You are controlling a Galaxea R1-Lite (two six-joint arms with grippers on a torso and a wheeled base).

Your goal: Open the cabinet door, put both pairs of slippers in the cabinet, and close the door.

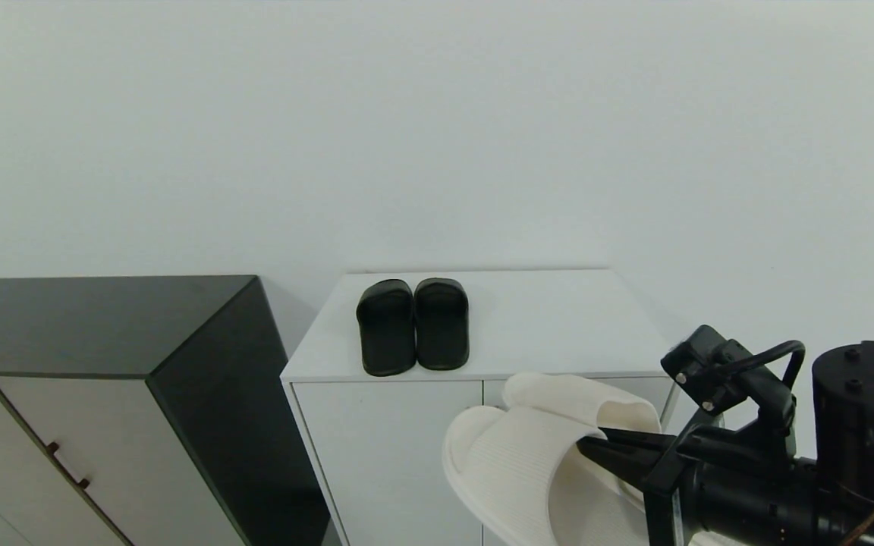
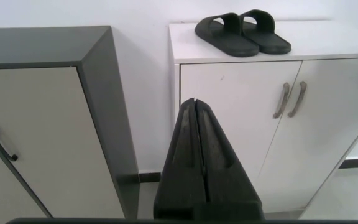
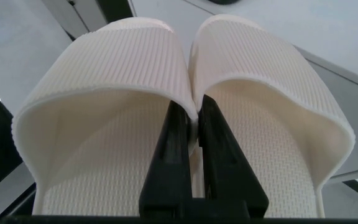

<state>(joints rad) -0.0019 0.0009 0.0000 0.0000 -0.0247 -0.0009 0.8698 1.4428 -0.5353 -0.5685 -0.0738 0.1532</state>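
A pair of black slippers [image 1: 413,324] lies side by side on top of the white cabinet [image 1: 558,318], toes toward the wall; the black slippers [image 2: 243,32] also show in the left wrist view. The cabinet's two doors [image 2: 247,118] are closed, with two vertical handles [image 2: 289,99] at the middle seam. My right gripper [image 1: 596,449] holds a pair of white slippers [image 1: 528,455] in the air in front of the cabinet's right door. In the right wrist view its fingers [image 3: 169,134] pinch the inner edges of both white slippers [image 3: 129,81] together. My left gripper [image 2: 195,104] is shut and empty, low and left of the cabinet front.
A dark cabinet [image 1: 103,318] with pale doors and small dark handles [image 1: 65,462] stands close on the left of the white cabinet, a narrow gap between them. A plain white wall [image 1: 437,136] runs behind both.
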